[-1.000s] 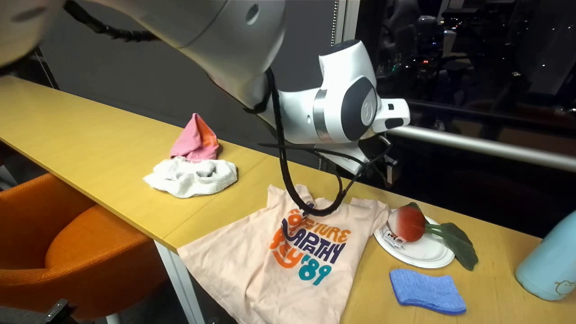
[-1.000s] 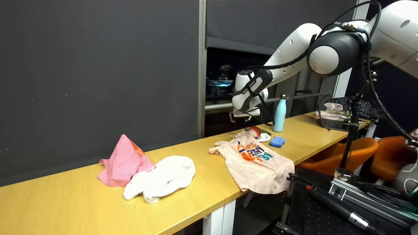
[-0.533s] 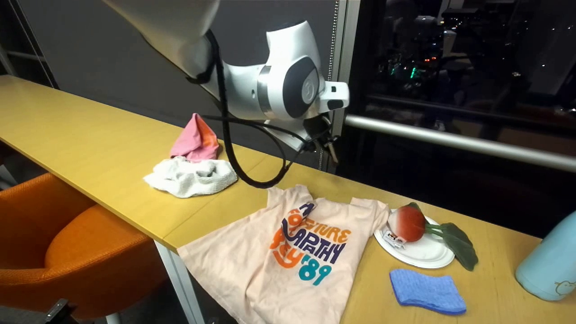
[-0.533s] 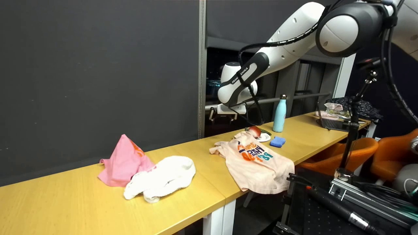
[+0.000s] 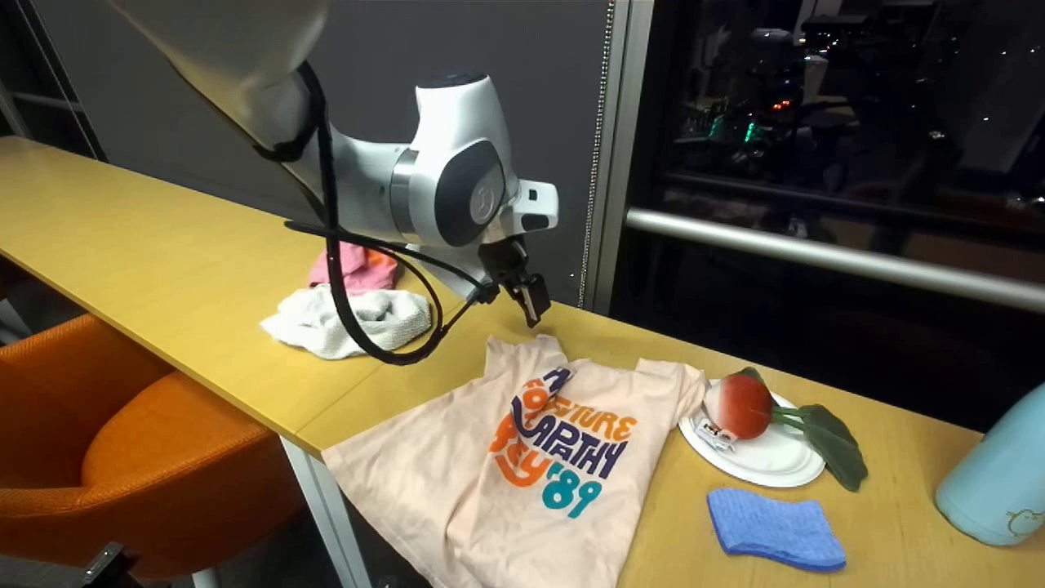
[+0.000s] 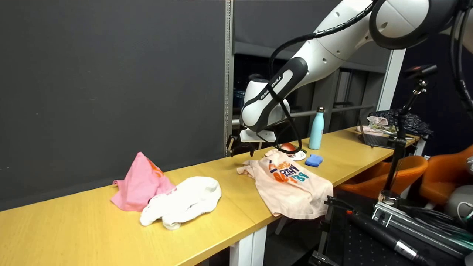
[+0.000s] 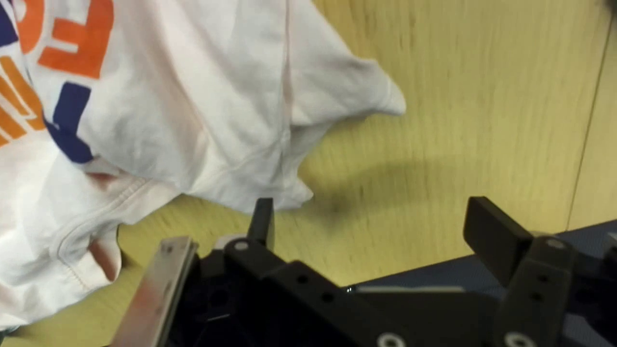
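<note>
In an exterior view, the gripper [image 6: 241,154] is descending toward eight o'clock, away from the plate [image 5: 780,469]. Its jaws are standing wide apart, gripping nothing. In the wrist view, the shirt [image 7: 217,101] is lying on the table [image 7: 458,140] at ten o'clock from the gripper, near it. Assessment: the shirt is coming within reach, with no contact appearing.
</note>
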Tool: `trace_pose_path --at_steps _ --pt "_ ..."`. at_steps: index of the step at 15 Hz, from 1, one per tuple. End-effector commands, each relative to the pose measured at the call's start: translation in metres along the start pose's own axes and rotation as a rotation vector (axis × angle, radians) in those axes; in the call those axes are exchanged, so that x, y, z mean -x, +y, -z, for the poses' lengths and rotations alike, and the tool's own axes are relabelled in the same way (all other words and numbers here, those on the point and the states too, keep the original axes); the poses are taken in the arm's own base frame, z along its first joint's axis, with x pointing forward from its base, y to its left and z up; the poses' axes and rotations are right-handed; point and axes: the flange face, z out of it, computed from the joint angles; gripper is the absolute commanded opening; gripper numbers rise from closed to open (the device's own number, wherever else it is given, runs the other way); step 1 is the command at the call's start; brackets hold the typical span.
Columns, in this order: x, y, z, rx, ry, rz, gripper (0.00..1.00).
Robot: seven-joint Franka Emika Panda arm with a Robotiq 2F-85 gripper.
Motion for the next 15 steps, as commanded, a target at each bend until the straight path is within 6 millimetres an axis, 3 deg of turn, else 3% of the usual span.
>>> trace_pose_path --at_steps 1,6,7,9,15 --pt "0.030 -0.004 0.003 -0.028 -0.047 0.032 1.00" --pt "0.057 -0.002 -0.010 -0.009 -0.098 0.047 0.97" --pt "0.057 0.002 -0.012 -0.001 -0.103 0.045 0.74" --pt "0.058 0.008 -0.015 0.007 -0.110 0.037 0.68" --pt "0.057 0.018 -0.019 0.026 -0.106 0.030 0.21"
